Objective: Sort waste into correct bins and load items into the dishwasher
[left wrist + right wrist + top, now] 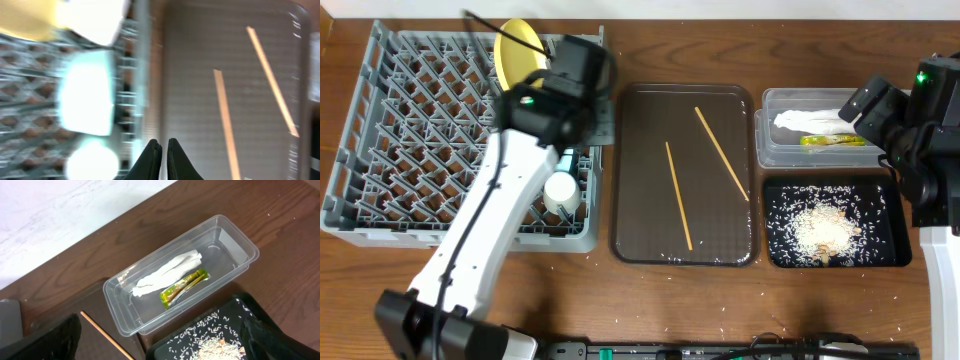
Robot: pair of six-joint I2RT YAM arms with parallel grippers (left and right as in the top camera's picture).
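Waste looks sorted, so it's loading time. 2 thin wooden chopsticks (678, 196) lie on the dark brown serving tray (638, 120), beside the large grey plastic dish rack (350, 120). The left gripper (164, 150) is pinched nearly closed and empty, so it needs opening first. The right gripper (160, 335) is spread wide.

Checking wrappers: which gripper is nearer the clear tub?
Right. The right gripper hovers by the clear tub; left gripper is over the dish rack, beyond the brown tray.

Dark wooden table (610, 300); whitish surface (50, 210) beyond
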